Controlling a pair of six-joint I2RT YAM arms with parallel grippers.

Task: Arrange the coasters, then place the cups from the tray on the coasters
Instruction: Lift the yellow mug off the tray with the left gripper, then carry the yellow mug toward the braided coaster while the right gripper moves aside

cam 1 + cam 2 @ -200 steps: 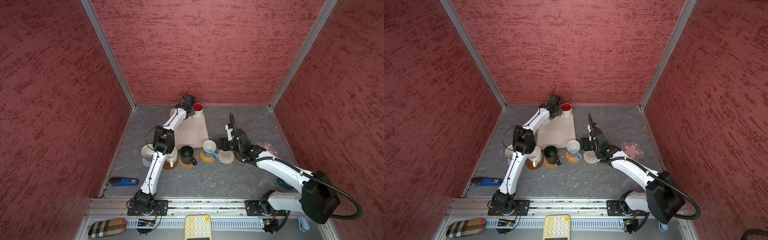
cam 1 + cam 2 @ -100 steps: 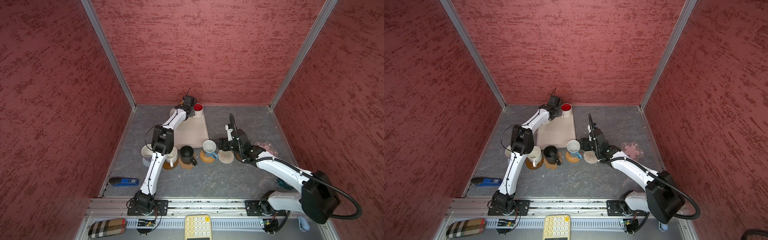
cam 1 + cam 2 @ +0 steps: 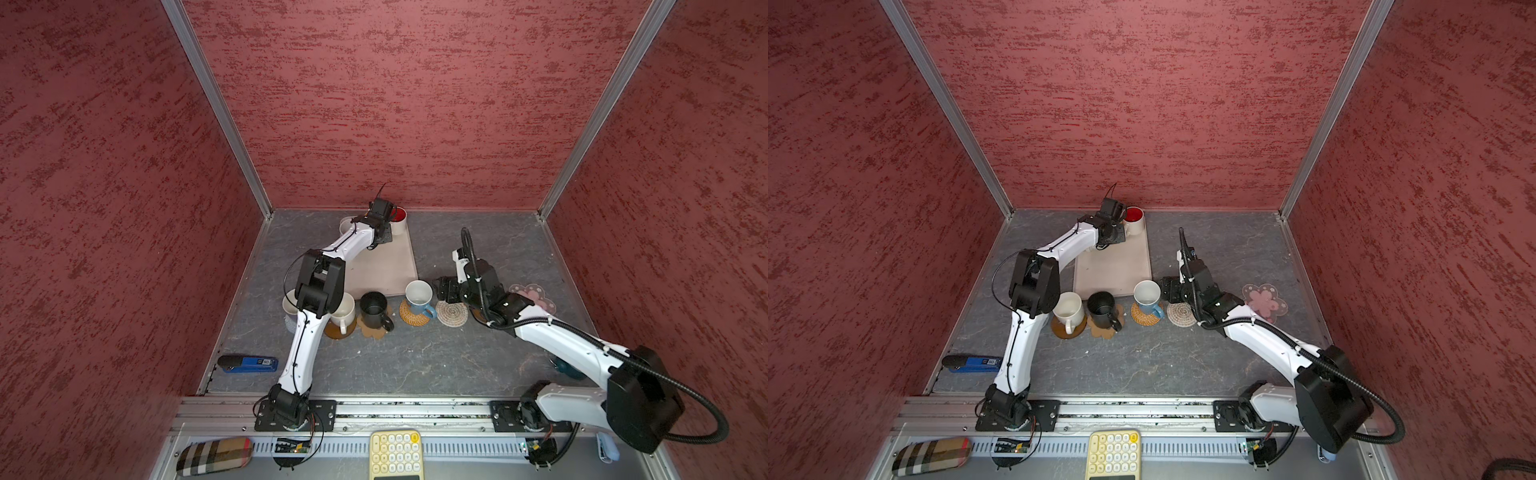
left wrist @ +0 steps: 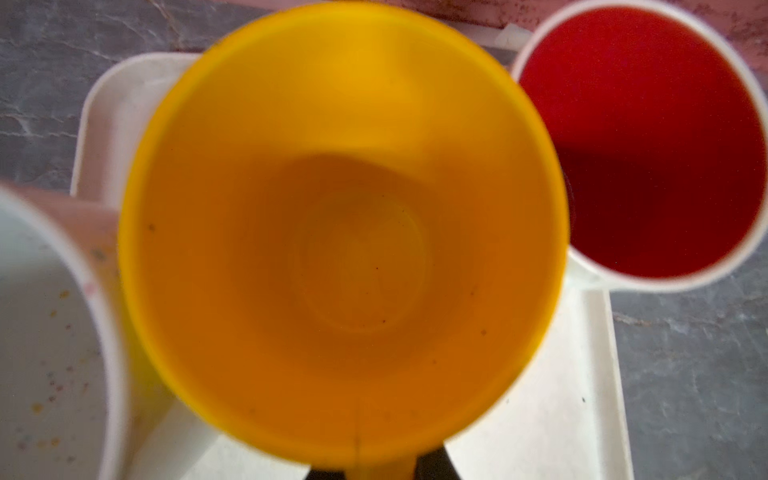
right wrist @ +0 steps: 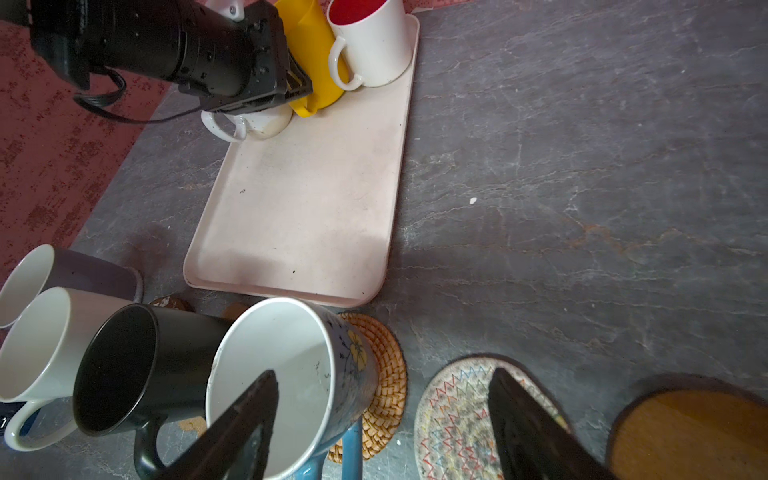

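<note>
Where red walls enclose it, grey veined tabletop, seemingly stone, cream tray

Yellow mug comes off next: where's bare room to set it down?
Free: whitish woven round coaster, amber disc coaster and pink flower coaster, right of light blue mug; near half of cream plastic tray. Crowded: mugs left of blue one; tray's far end by yellow mug.

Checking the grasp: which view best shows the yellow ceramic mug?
Right wrist: the yellow ceramic mug shows side-on, handle in the left gripper. Left wrist gives only its blurred inside; in both top views the left arm hides it.
</note>
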